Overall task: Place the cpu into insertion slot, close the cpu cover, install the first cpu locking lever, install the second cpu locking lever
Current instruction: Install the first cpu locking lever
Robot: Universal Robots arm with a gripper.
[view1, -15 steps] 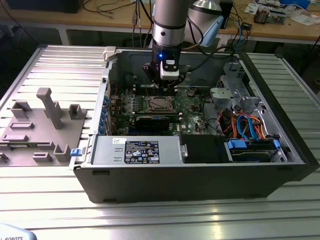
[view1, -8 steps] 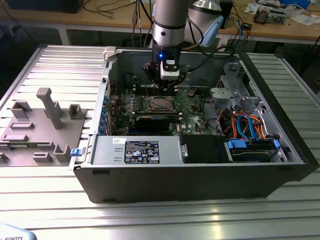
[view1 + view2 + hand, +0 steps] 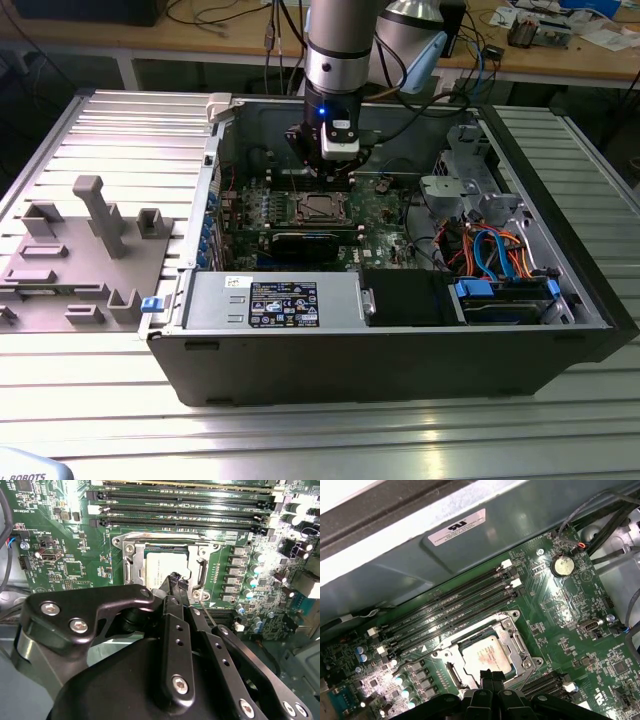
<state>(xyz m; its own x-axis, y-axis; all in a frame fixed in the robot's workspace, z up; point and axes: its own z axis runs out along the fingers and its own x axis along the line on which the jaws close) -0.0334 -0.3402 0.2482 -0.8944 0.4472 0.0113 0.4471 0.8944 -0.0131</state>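
Gripper (image 3: 176, 580) pinched shut, empty, at cover (image 3: 131, 562) edge over cpu (image 3: 165, 567) — you needed straight, gentle press.

Exterior view sits high and back, looking down into the open computer case (image 3: 400, 340) on the slatted table (image 3: 120, 130). Both wrist views ride close over the motherboard (image 3: 70, 555), angled past the gripper (image 3: 176, 580), sharing the cpu (image 3: 487, 655) socket and memory slots (image 3: 450, 612).

Your gripper (image 3: 330, 172) hangs just above the cpu cover (image 3: 318, 208) inside the open case (image 3: 400, 340) on the surface (image 3: 100, 400).
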